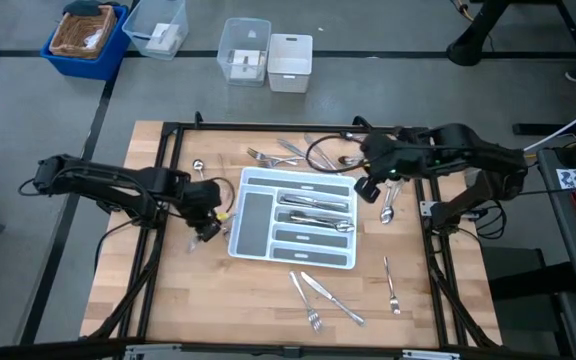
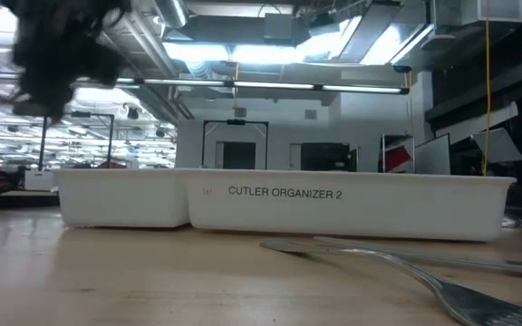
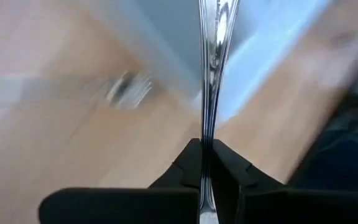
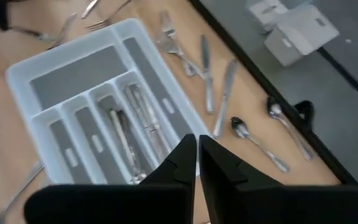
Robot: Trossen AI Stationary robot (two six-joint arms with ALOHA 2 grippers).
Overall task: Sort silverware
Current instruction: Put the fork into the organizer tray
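Sorting is judged partly done: a few shiny silver metal utensils [image 1: 315, 203] lie in the white rectangular compartment tray [image 1: 244, 240], many remain scattered on the wooden table [image 1: 168, 290], the left gripper [image 3: 206, 163] is clamped on one slim piece [image 3: 211, 56] beside the tray, and the right gripper [image 4: 197, 155] hovers closed and empty above it.

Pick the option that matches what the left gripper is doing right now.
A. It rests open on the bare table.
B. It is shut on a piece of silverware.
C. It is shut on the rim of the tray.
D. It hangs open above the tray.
B: in the left wrist view the left gripper is shut on a slim shiny silverware handle, edge-on between its fingers, beside the white tray.
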